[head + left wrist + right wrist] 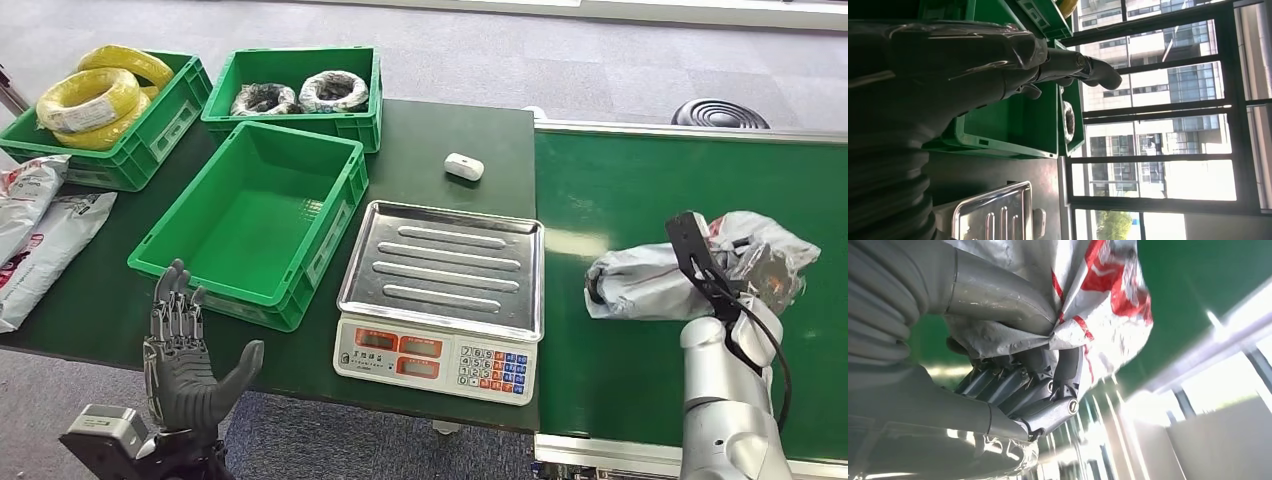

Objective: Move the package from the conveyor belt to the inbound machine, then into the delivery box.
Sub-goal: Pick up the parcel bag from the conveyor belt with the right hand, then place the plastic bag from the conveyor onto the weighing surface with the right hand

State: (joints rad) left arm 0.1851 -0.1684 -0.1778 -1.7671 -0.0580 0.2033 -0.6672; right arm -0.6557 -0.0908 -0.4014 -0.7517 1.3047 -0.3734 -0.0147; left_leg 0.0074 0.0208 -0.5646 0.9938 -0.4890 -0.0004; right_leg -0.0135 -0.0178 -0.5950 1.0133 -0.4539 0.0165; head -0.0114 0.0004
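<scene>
A crumpled grey plastic package (660,280) with red print is held in the air above the green conveyor belt (620,190) at the right. My right hand (745,275) grips it from the near side; in the right wrist view the thumb and fingers (1048,385) pinch the package (1098,300) tightly. The scale with its steel tray (440,262) stands on the dark table, left of the belt. An empty green box (255,215) sits left of the scale. My left hand (185,360) hovers open at the table's near edge, fingers (1083,67) spread and holding nothing.
Two more green crates stand at the back: one with yellow cable coils (95,100), one with dark bundles (300,95). A small white device (463,166) lies behind the scale. Several grey bags (35,230) lie at the table's left end.
</scene>
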